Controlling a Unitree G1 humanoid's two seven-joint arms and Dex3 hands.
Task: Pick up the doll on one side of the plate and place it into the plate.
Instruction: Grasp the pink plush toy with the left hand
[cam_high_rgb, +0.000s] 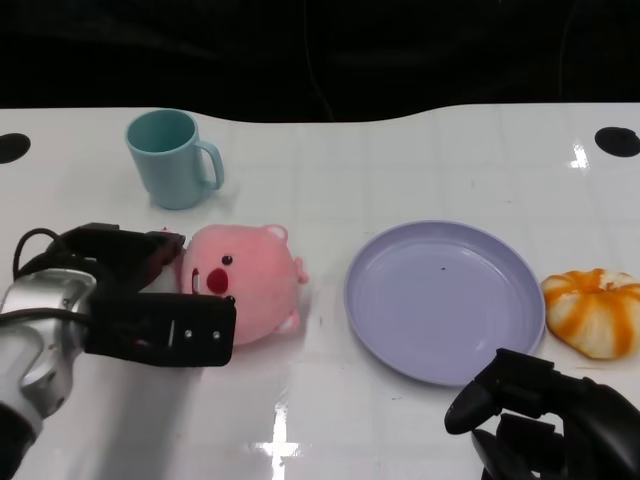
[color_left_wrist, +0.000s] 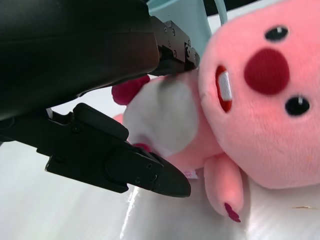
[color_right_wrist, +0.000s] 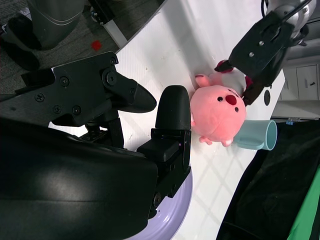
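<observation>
A pink plush doll (cam_high_rgb: 250, 285) with a red nose lies on the white table, left of the lilac plate (cam_high_rgb: 440, 300). My left hand (cam_high_rgb: 140, 300) is open round the doll's rear end, one finger (color_left_wrist: 150, 172) against its white belly and another on the far side. The doll (color_left_wrist: 260, 100) still rests on the table. In the right wrist view the left hand (color_right_wrist: 260, 45) straddles the doll (color_right_wrist: 220, 112). My right hand (cam_high_rgb: 550, 415) hovers near the plate's front rim (color_right_wrist: 175, 210), fingers shut and holding nothing.
A light-blue mug (cam_high_rgb: 175, 155) stands behind the doll at the back left. An orange and white striped plush (cam_high_rgb: 595, 310) lies just right of the plate. The table's far edge runs along the dark background.
</observation>
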